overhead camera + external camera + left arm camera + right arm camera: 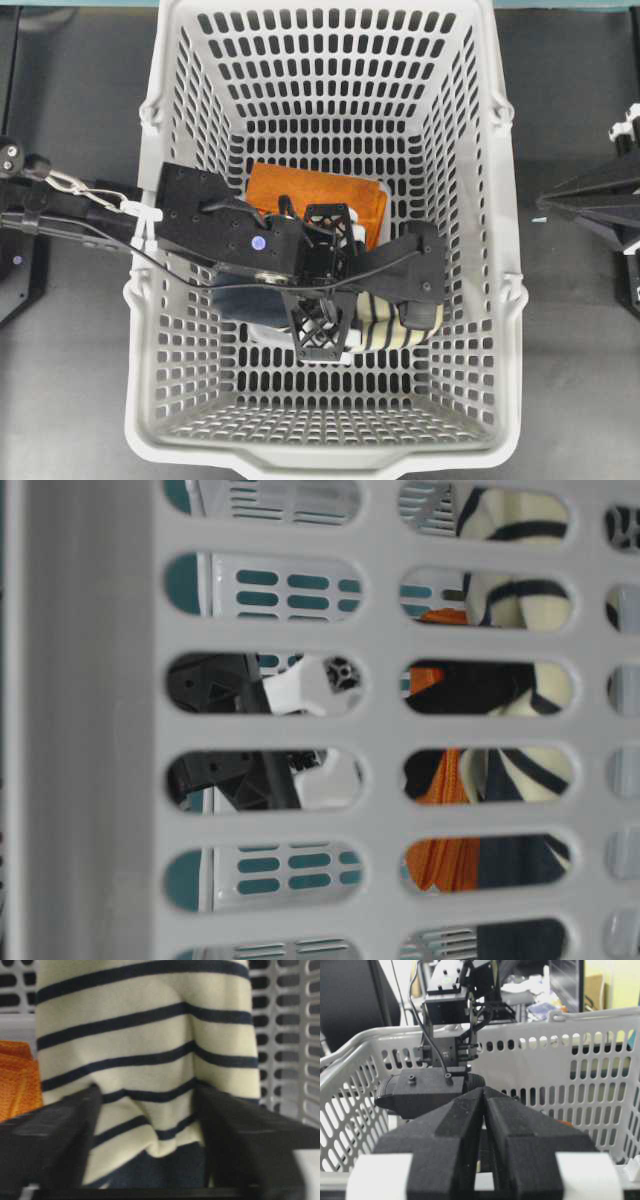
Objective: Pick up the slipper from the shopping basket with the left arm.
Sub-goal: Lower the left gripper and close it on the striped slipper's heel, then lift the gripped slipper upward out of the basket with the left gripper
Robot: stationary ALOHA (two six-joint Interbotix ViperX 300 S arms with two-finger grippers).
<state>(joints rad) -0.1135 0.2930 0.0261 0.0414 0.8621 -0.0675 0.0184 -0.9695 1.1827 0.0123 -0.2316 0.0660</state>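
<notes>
Slipper (145, 1060), cream with navy stripes, lies inside the grey shopping basket (500, 330) beside a folded orange cloth (330, 195). My left gripper (147, 1130) has a finger on each side of it, pressing into the bunched fabric. My right gripper (484, 1110), outside the basket, has its jaws closed together, holding nothing.
</notes>
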